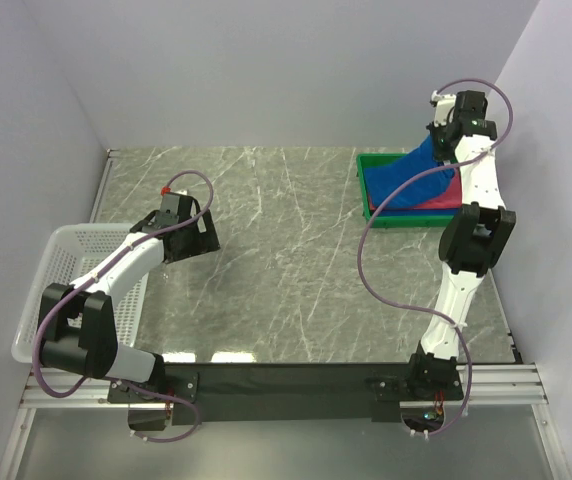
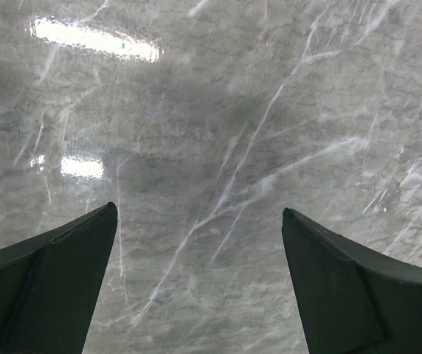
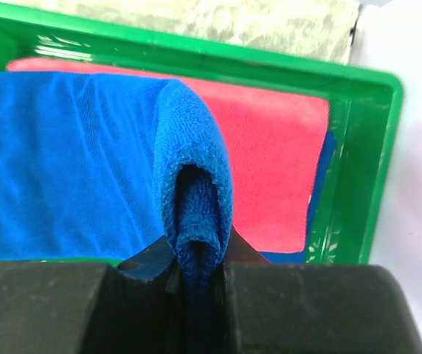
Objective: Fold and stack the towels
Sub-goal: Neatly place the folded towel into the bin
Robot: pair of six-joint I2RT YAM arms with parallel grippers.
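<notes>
Above the green tray (image 1: 376, 195) at the back right, my right gripper (image 1: 445, 150) is shut on a pinched fold of a blue towel (image 1: 418, 172) and holds that edge up. The right wrist view shows the fold clamped between the jaws of the right gripper (image 3: 197, 254), with the rest of the blue towel (image 3: 63, 169) draping down into the tray. Beneath it a pink-red towel (image 3: 274, 158) lies flat, and the edge of a second blue towel (image 3: 323, 173) shows under that. My left gripper (image 2: 198, 210) hangs open over bare marble, far from the towels.
A white lattice basket (image 1: 66, 290) sits at the table's left edge beside the left arm (image 1: 126, 260). The green tray's rim (image 3: 377, 147) stands close to the right wall. Grey marble tabletop (image 1: 286, 250) spreads between the arms.
</notes>
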